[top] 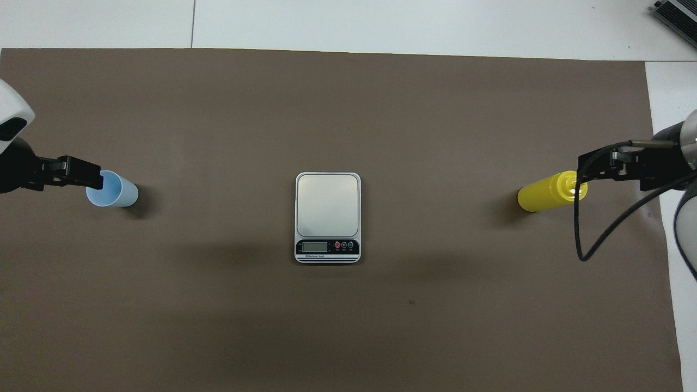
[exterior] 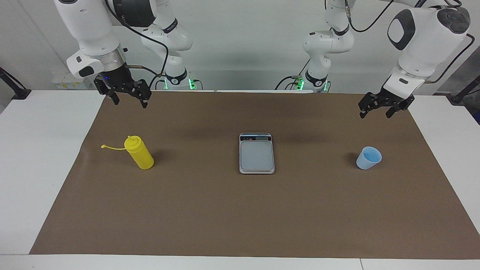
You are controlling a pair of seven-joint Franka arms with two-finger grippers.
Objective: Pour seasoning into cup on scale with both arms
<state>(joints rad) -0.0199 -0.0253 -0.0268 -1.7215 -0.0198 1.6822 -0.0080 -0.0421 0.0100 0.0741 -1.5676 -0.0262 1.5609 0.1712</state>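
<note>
— At mid-mat the scale (exterior: 257, 153) is sitting bare; the cup (exterior: 368, 158) is standing toward the left arm's end, the seasoning (exterior: 139, 152) toward the right arm's.

— Nothing's being gripped yet?

— No; left hand (exterior: 376, 110) and right hand (exterior: 129, 100) are hanging open, aloft. Cup onto scale looks next. Brown mat (exterior: 240, 213) is offering wide room; tabletop (exterior: 33, 168) edges are well apart.

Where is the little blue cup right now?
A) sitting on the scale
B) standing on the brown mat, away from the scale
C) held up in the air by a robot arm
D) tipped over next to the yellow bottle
B. The cup stands upright on the brown mat toward the left arm's end of the table, while the scale in the middle has nothing on its plate.
</note>
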